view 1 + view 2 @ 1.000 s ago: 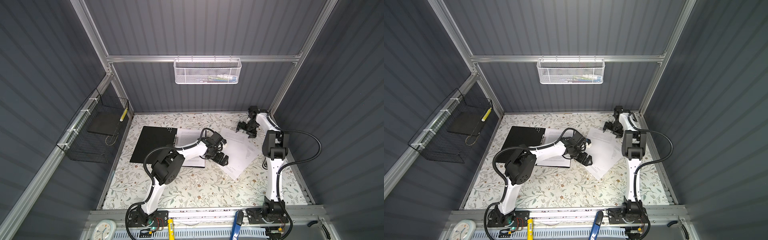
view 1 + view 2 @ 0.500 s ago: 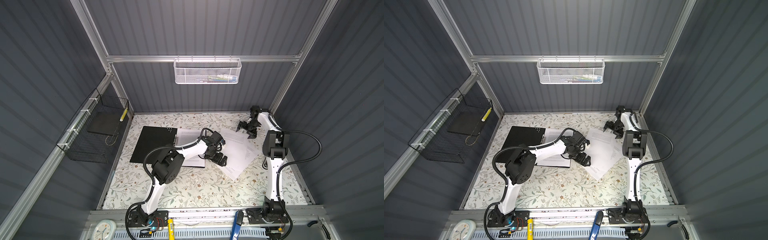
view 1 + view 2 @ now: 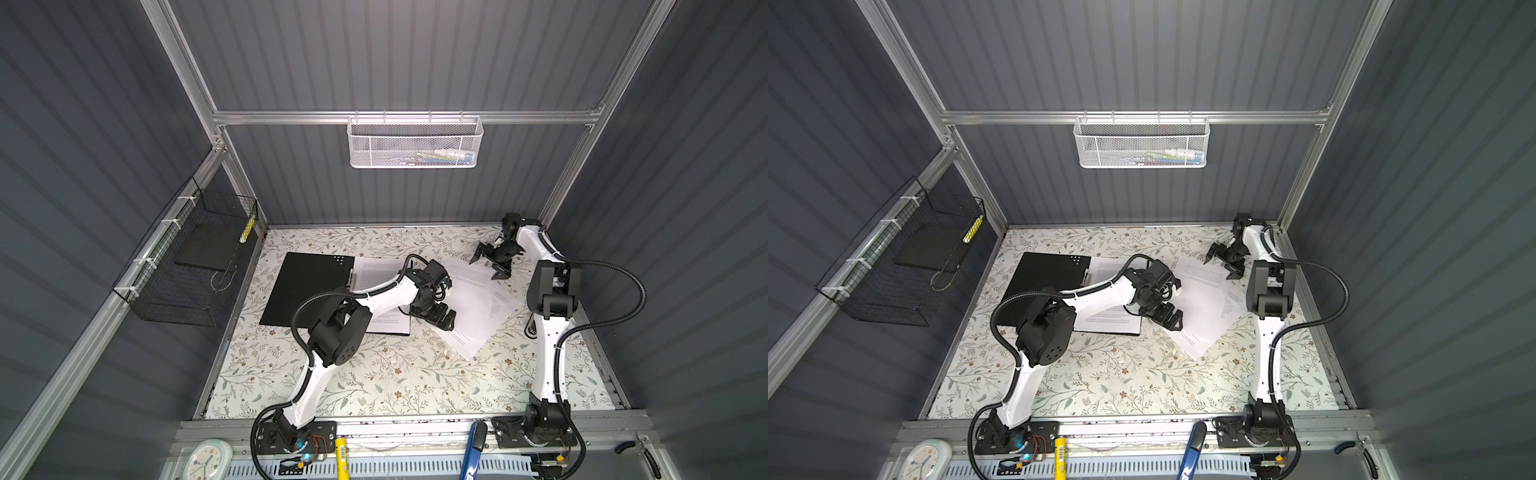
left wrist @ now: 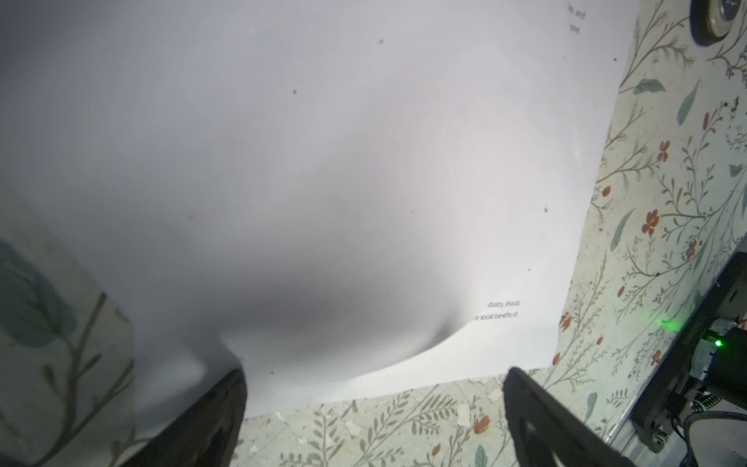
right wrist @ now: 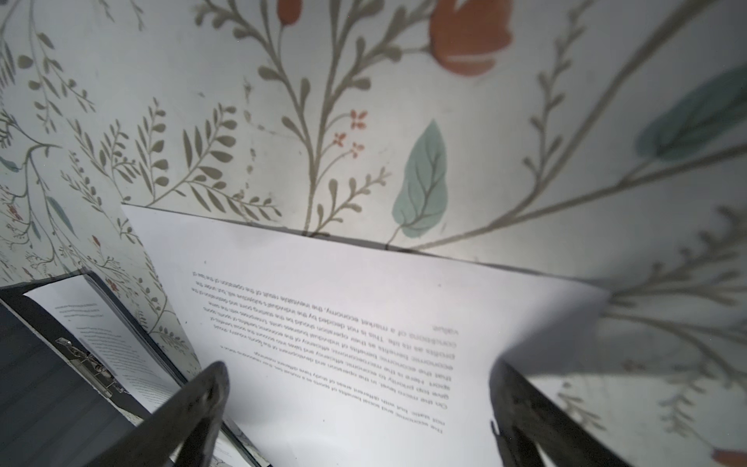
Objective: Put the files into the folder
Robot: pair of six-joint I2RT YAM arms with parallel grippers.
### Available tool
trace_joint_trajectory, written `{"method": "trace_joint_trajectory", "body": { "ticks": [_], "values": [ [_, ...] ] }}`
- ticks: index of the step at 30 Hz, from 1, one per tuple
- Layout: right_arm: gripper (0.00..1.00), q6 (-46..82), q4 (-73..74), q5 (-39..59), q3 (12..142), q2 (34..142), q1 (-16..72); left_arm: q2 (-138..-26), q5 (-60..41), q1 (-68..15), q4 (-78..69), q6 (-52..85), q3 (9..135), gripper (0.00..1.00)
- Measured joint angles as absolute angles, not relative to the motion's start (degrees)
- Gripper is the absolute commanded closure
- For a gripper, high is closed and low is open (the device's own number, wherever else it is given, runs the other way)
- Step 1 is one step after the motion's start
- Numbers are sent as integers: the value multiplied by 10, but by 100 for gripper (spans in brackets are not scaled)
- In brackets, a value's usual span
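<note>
In both top views the folder (image 3: 303, 286) (image 3: 1042, 278) lies open on the floral table, black inside up, with one printed sheet (image 3: 374, 270) in its right half. Loose files (image 3: 473, 307) (image 3: 1204, 307) lie overlapped to its right. My left gripper (image 3: 440, 318) (image 3: 1171, 318) is open at their near-left edge. In the left wrist view the paper (image 4: 323, 161) bulges up ahead of the gripper (image 4: 374, 388). My right gripper (image 3: 490, 262) (image 3: 1223, 259) is open over the sheets' far corner. The right wrist view shows the gripper (image 5: 355, 388) straddling printed text (image 5: 343, 323), with the folder clip (image 5: 89, 364) nearby.
A white mesh basket (image 3: 415, 143) hangs on the back wall, and a black wire basket (image 3: 187, 266) on the left wall. A clock (image 3: 208, 461), a yellow item (image 3: 340, 451) and a blue-handled tool (image 3: 473, 449) lie on the front rail. Bare floral table (image 3: 395, 382) lies in front.
My left gripper has stayed in place at the sheets' edge. The right gripper has barely shifted at the far corner. Both stay open.
</note>
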State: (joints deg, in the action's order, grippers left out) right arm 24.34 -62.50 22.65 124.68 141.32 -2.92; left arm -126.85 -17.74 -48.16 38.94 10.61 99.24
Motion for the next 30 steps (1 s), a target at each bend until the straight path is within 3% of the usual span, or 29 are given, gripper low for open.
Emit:
{"method": "trace_joint_trajectory", "body": {
  "ticks": [15, 30],
  "values": [
    [1, 340, -568, 209, 1228, 1403, -65, -1236, -166, -482, 362, 87, 937, 0],
    [1, 361, -603, 189, 1267, 1424, -54, -1237, -168, -482, 380, 85, 943, 0]
  ]
}}
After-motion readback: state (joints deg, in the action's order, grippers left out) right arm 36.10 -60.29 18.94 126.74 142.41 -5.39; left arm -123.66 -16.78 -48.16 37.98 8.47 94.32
